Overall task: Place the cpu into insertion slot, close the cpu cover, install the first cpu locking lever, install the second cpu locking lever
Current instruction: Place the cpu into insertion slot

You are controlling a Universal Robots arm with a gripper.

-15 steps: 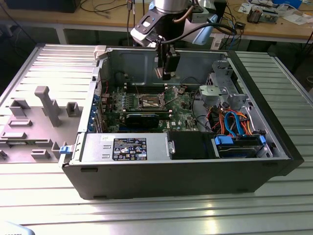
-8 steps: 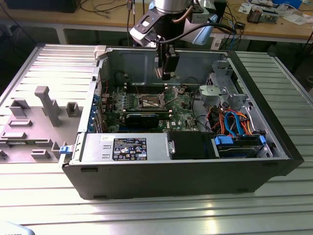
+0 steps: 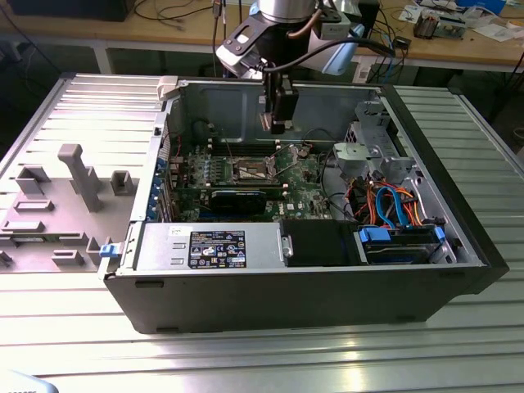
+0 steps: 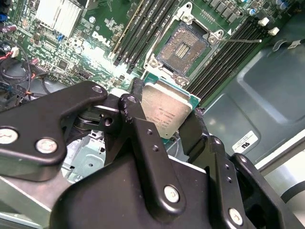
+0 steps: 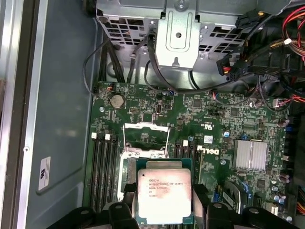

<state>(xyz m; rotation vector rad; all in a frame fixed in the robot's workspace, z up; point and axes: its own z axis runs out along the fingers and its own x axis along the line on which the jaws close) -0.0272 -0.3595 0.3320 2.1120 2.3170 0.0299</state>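
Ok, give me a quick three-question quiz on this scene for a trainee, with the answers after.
1. True or false: the cpu already sits in the insertion slot.
2. What does the claw grip? A: the cpu. B: a screwdriver. C: nothing.
3. Fill in: the cpu cover stands ____ (open or shut).
Key: 1 false, the claw holds it above the board; 2 A; 3 open, tilted up off the bare slot.
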